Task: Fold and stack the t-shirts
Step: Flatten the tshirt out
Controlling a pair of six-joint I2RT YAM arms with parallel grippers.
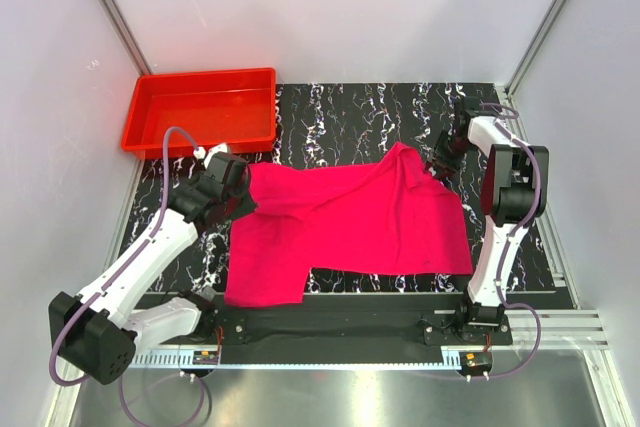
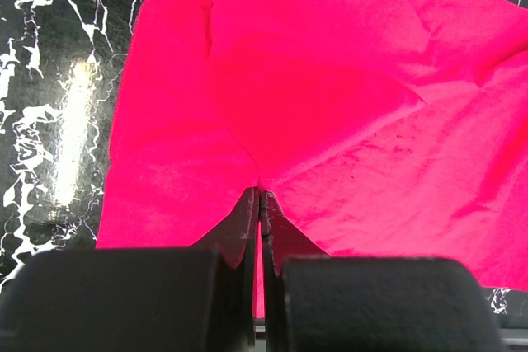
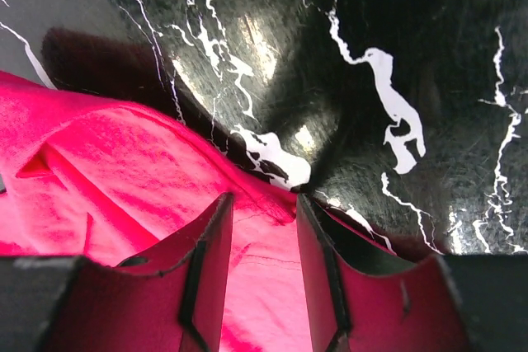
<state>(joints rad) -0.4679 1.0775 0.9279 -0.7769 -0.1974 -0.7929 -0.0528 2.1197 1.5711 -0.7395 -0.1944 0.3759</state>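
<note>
The magenta-pink t-shirt lies spread, partly rumpled, on the black marbled mat. My left gripper is at the shirt's left edge, shut on a pinch of its cloth. In the left wrist view the cloth puckers up into the closed tips of that gripper. My right gripper sits at the shirt's far right corner. Its jaws stand apart, open, with the shirt's hem lying flat between and under them, right at the cloth's edge.
A rigid red tray stands at the back left, on the mat's corner and close behind my left arm. White walls with metal rails close in both sides. A black rail with the arm bases runs along the near edge.
</note>
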